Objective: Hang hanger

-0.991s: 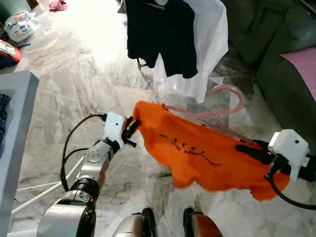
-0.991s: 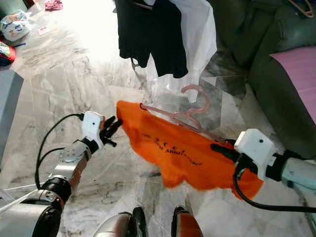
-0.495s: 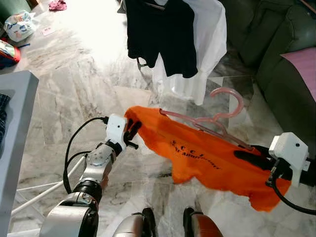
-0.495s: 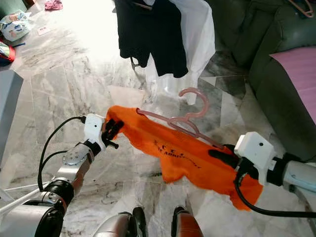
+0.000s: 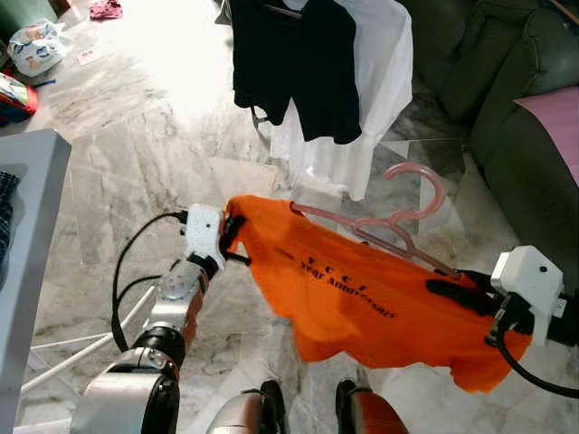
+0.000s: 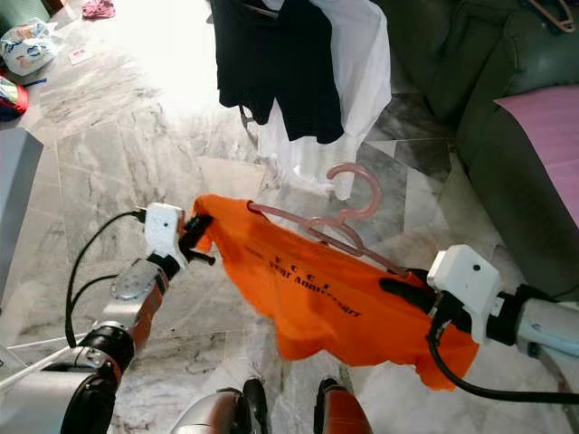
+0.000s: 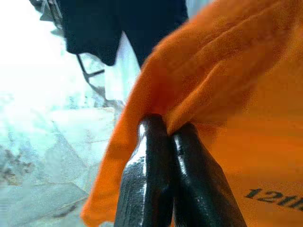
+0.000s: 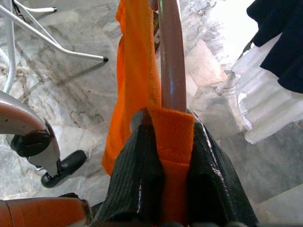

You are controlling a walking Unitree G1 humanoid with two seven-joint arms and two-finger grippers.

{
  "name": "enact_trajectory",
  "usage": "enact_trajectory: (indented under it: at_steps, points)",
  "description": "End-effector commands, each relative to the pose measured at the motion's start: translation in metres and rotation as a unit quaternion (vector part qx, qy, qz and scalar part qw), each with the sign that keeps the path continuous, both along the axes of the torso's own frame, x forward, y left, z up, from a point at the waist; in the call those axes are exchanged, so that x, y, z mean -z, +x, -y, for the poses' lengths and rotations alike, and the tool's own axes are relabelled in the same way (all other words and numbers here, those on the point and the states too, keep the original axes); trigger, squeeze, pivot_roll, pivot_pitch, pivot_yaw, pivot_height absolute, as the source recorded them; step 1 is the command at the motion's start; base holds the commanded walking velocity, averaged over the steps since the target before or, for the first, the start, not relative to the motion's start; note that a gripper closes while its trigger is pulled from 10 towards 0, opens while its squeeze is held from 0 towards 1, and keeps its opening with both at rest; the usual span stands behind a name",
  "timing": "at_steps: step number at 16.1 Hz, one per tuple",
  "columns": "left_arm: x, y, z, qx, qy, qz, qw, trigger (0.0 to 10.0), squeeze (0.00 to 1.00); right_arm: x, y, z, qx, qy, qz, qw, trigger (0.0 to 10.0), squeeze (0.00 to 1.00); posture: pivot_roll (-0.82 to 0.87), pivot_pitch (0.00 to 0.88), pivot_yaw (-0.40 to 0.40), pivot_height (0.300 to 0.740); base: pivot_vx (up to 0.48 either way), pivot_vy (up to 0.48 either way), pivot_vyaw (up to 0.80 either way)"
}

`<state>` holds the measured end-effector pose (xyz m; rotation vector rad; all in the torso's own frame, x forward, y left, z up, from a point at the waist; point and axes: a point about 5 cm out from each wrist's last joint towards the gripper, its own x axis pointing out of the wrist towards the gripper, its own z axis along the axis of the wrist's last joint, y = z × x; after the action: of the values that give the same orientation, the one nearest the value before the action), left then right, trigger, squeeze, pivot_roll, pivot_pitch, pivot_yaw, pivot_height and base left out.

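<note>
Eye views: the orange shirt [image 5: 362, 298] on its pink hanger [image 5: 398, 221] is stretched in mid-air between both arms, below the hung black and white garments [image 5: 317, 72].

Left wrist view: the left gripper [image 7: 165, 137] pinches one shirt edge.

Right wrist view: the right gripper [image 8: 171, 132] clamps hanger and cloth.

Shirt-straightening step; next, I judge, raise the hook to the rail.
</note>
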<state>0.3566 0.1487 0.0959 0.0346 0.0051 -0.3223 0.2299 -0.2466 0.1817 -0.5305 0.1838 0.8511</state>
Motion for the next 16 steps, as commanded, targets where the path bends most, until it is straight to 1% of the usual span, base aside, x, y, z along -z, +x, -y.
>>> enact_trajectory:
  at_steps: [1, 4, 6, 8, 10, 11, 13, 15, 16]
  points:
    - [0.002, 0.0, -0.014, -0.035, 0.001, -0.005, 0.999, 0.0, 0.0, -0.003, -0.003, -0.003, -0.005, 0.004, 0.011, 1.0, 10.0, 0.0, -0.15, 0.255, 0.096, 0.74, 0.0, 0.0, 0.0]
    - [-0.002, 0.002, -0.019, -0.057, 0.002, 0.002, 0.998, 0.0, 0.0, 0.0, -0.002, -0.004, 0.002, 0.005, 0.012, 1.0, 10.0, 0.0, -0.15, 0.253, 0.097, 0.74, 0.0, 0.0, 0.0]
    - [-0.008, 0.005, -0.024, -0.076, 0.001, 0.015, 0.997, 0.0, 0.0, 0.007, 0.0, -0.002, 0.019, 0.003, 0.016, 1.0, 10.0, 0.0, -0.14, 0.251, 0.095, 0.74, 0.0, 0.0, 0.0]
    - [-0.02, 0.01, -0.031, -0.108, -0.007, 0.038, 0.993, 0.0, 0.0, 0.029, -0.001, -0.007, 0.03, -0.017, 0.0, 0.999, 10.0, 0.0, -0.14, 0.251, 0.096, 0.74, 0.0, 0.0, 0.0]
    - [-0.032, 0.014, -0.035, -0.124, -0.019, 0.056, 0.991, 0.0, 0.0, 0.049, -0.005, -0.013, 0.025, -0.041, -0.018, 0.999, 10.0, 0.0, -0.14, 0.247, 0.095, 0.74, 0.0, 0.0, 0.0]
    - [-0.037, 0.017, -0.037, -0.13, -0.02, 0.063, 0.989, 0.0, 0.0, 0.055, -0.008, -0.015, 0.021, -0.04, -0.028, 0.999, 10.0, 0.0, -0.13, 0.246, 0.094, 0.74, 0.0, 0.0, 0.0]
    - [-0.04, 0.018, -0.045, -0.151, -0.011, 0.059, 0.987, 0.0, 0.0, 0.053, -0.02, -0.017, 0.006, -0.026, -0.041, 0.999, 10.0, 0.0, -0.13, 0.246, 0.093, 0.74, 0.0, 0.0, 0.0]
    - [-0.035, 0.017, -0.055, -0.175, -0.007, 0.039, 0.984, 0.0, 0.0, 0.044, -0.037, -0.013, -0.009, -0.022, -0.057, 0.998, 10.0, 0.0, -0.14, 0.248, 0.092, 0.74, 0.0, 0.0, 0.0]
    - [-0.032, 0.016, -0.059, -0.186, -0.006, 0.03, 0.982, 0.0, 0.0, 0.038, -0.048, -0.011, -0.018, -0.025, -0.065, 0.997, 10.0, 0.0, -0.15, 0.248, 0.094, 0.74, 0.0, 0.0, 0.0]
